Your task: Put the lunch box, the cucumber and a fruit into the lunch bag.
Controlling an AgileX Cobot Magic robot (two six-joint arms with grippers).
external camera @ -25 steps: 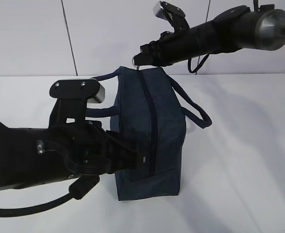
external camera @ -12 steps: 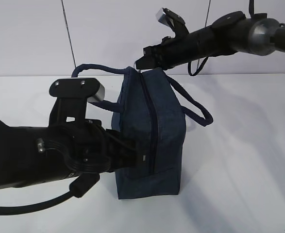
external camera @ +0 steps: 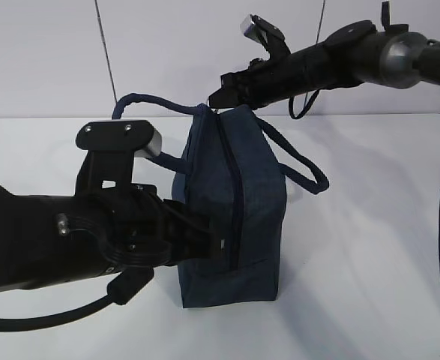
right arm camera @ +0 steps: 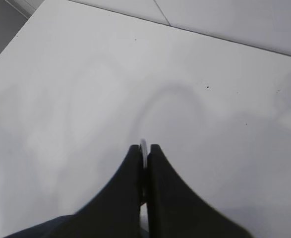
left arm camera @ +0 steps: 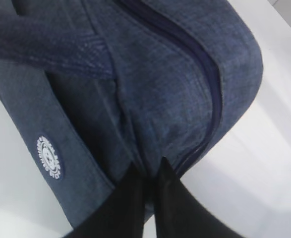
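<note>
The dark navy lunch bag (external camera: 234,202) stands on the white table with its top zipper (external camera: 232,180) closed along its length. My left gripper (external camera: 218,247) is shut on a pinch of the bag's fabric at its near end, seen close in the left wrist view (left arm camera: 150,171). My right gripper (external camera: 216,97) is shut on the silver ring pull (right arm camera: 144,148) at the bag's far top end. The lunch box, the cucumber and the fruit are out of view.
One loop handle (external camera: 156,105) arches up to the left of the bag and the other (external camera: 302,169) hangs to its right. The white table (external camera: 369,247) runs back to a pale wall.
The right gripper shifted a little with the ring pull, the bag's far top end sank, and the left handle lifted into an arch. The left arm has not moved.
</note>
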